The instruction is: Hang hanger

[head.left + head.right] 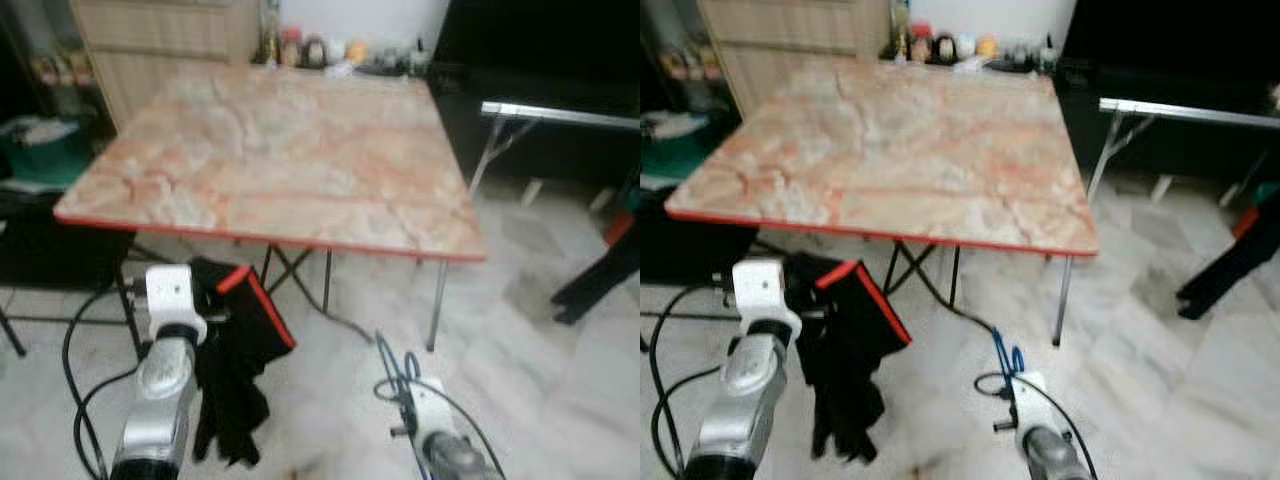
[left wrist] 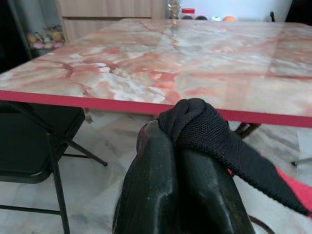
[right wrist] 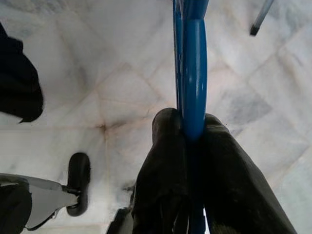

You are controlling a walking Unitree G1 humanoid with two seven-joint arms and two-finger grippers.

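one table [image 1: 290, 150], one hanger [image 3: 194, 73], one garment [image 1: 235, 370]

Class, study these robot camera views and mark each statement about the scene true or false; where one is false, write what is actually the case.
1. The right gripper has its jaws shut on a blue hanger. True.
2. The left gripper holds a white towel. False: it grips a black garment with a red edge.
3. The marble-patterned table has a red rim. True.
4. The black garment lies spread on the table top. False: it hangs from the left gripper, below the table's edge, over the floor.
5. Jars and small items stand at the table's far end. True.
6. The blue hanger is already threaded into the garment. False: hanger and garment are apart, one in each gripper.
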